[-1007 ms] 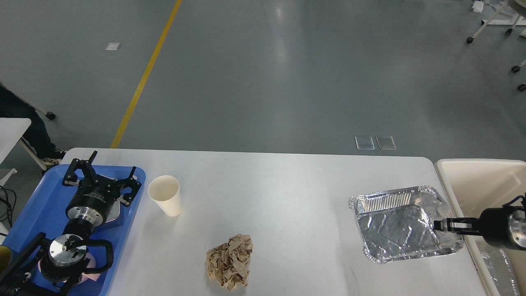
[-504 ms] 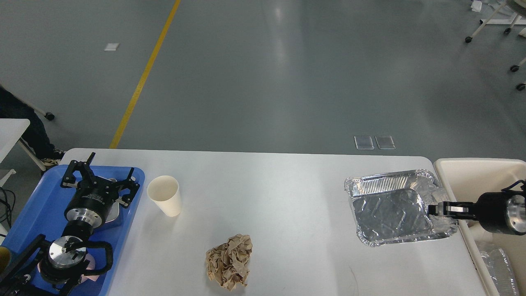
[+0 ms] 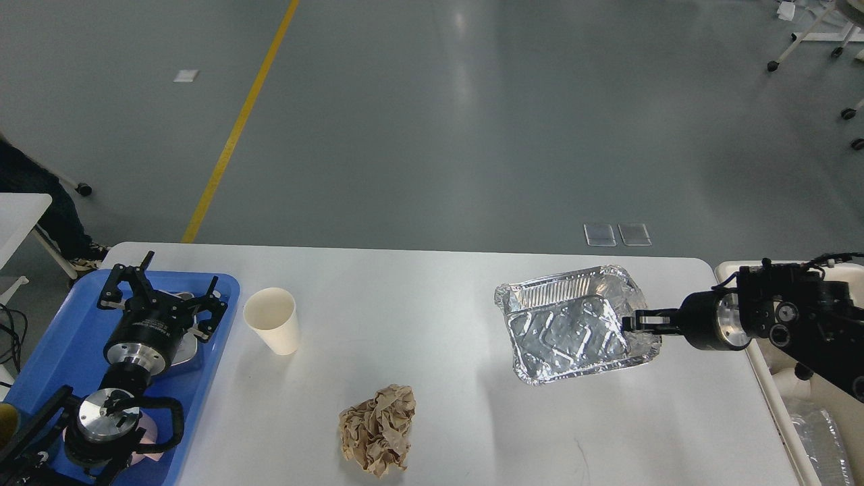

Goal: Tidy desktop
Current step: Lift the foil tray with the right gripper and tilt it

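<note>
Right claw (image 3: 630, 322) pinches the foil tray's (image 3: 574, 331) right rim above the tabletop (image 3: 439, 378); keep it level, carrying leftward away from the bin (image 3: 732, 270).

A robotics test hall, by every sign on show.

Wide open grey poured floor (image 3: 472, 135), glossy with overhead light glare, and a yellow lane line (image 3: 236, 128) painted straight across it, the kind of marking seen in industrial bays. Top right, white frames on caster wheels (image 3: 810, 40) stand parked at the edge. The white desktop (image 3: 439, 351) stands alone in the open space with a staged spread: blue tray (image 3: 61, 351), paper cup (image 3: 272, 329), crumpled brown paper (image 3: 378, 439), foil tray (image 3: 574, 324), and a cream bin (image 3: 736, 270) pushed up against its right end.
</note>
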`<state>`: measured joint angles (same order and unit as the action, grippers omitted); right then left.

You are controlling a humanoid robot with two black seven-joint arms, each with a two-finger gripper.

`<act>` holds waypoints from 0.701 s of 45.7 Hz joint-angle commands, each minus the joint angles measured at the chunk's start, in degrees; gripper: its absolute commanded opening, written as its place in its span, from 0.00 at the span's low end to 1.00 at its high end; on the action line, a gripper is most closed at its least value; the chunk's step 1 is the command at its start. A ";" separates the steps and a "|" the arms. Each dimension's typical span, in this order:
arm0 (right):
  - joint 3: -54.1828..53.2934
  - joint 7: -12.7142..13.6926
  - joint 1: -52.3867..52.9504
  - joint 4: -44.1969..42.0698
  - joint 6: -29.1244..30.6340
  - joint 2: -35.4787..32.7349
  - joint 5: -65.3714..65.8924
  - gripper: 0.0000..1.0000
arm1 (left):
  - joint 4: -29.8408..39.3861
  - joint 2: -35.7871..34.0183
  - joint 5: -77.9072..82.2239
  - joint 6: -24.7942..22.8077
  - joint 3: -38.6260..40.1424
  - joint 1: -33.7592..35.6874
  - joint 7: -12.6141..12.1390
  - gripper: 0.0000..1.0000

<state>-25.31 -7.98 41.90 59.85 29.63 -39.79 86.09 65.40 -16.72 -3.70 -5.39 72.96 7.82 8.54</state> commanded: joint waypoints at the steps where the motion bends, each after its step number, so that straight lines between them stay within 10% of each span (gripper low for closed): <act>1: 3.41 0.08 3.53 -3.94 -0.02 4.01 -0.04 0.00 | -0.01 -0.07 0.01 0.03 0.08 0.00 0.07 0.97; 32: 7.38 4.47 11.01 -10.19 0.42 15.36 -1.53 0.00 | -0.01 -0.86 0.10 -0.15 0.34 -0.09 0.51 0.97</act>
<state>-17.93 -3.57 51.36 49.69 29.87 -24.95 84.85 65.39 -17.12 -3.66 -5.26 73.31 7.82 8.94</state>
